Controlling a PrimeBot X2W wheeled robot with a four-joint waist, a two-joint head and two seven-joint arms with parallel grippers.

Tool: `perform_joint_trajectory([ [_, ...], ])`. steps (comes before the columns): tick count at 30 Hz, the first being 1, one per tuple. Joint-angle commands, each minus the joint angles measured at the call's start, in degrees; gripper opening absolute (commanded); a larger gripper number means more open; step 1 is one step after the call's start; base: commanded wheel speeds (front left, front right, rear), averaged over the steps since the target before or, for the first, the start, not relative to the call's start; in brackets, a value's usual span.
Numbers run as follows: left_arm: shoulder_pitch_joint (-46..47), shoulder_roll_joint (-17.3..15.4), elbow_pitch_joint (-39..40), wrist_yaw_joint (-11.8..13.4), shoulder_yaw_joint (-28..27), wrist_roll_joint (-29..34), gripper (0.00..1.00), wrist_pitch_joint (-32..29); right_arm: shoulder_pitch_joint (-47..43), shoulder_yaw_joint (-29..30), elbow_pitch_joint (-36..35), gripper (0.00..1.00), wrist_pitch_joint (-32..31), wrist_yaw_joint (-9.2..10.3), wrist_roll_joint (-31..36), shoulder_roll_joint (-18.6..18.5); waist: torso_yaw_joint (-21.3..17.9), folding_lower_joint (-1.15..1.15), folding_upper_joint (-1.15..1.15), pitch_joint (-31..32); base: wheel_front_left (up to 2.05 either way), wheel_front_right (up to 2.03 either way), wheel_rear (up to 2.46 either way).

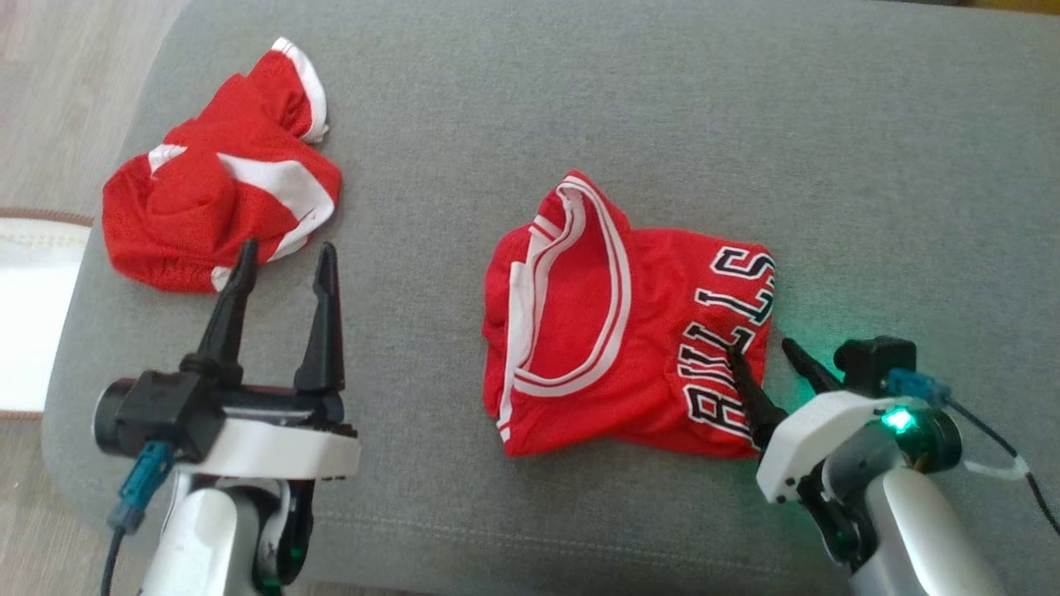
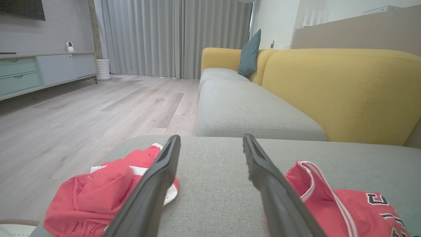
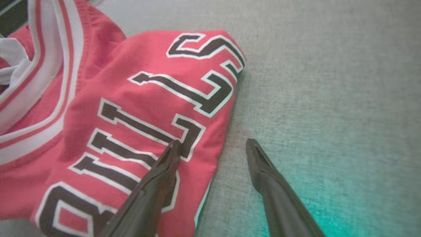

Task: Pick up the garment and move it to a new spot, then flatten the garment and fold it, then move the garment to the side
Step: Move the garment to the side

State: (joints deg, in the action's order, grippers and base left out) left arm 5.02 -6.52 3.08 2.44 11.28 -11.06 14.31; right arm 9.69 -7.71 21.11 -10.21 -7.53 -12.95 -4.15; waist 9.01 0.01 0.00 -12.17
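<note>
Crumpled red Bulls jersey (image 1: 613,331) mid grey sofa seat (image 1: 662,99), right claw (image 1: 759,348) apart astride its lettered edge, left claw (image 1: 287,252) apart, empty, beside red-and-white garment (image 1: 215,207) near seat's left edge.

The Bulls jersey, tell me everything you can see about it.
The Bulls jersey is red, mesh-looking fabric with white-and-red striped trim and black, white-outlined BULLS lettering. It lies crumpled on the grey cushion. The open right claw straddles its lettered edge, one finger over the fabric, one over the cushion.
</note>
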Motion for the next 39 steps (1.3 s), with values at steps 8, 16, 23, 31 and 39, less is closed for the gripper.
perform_joint_trajectory([
  [8, 1.92, 1.07, 1.76, -2.05, -4.34, 2.25, 1.00, 0.68, 2.48, -5.31, -0.11, 0.00, -2.52, 0.04, -2.81, 1.00, -0.72, -0.01, 0.00, -0.45, 0.00, 0.00, 0.00],
  [16, 0.87, 1.22, 2.36, -2.96, -6.45, 3.20, 1.00, 0.69, 3.55, -9.32, -3.94, 0.00, -1.25, 0.04, -0.58, 0.44, -7.20, -0.01, 0.00, -0.45, 0.00, 0.00, 0.00],
  [23, 1.39, 1.14, 3.47, -4.82, -6.12, 4.03, 1.00, 0.69, 6.85, -13.70, -6.02, 0.00, -0.09, 0.04, -0.95, -2.87, -18.13, -0.01, 0.00, -2.53, 0.00, 0.00, 0.00],
  [31, 4.50, -0.26, 3.47, -7.06, -3.55, 5.13, 1.00, 0.69, 15.04, -14.16, -3.22, 0.00, 3.09, 0.04, -2.52, -10.69, -24.76, -0.01, 0.00, -7.18, 0.00, 0.00, 0.00],
  [39, 8.72, -1.97, 3.99, -8.10, -1.34, 5.93, 1.00, 0.43, 23.20, -6.28, -0.15, 0.00, 5.52, 0.04, -3.20, -19.75, -27.00, -0.01, 0.00, -11.99, 0.00, 0.00, 0.00],
])
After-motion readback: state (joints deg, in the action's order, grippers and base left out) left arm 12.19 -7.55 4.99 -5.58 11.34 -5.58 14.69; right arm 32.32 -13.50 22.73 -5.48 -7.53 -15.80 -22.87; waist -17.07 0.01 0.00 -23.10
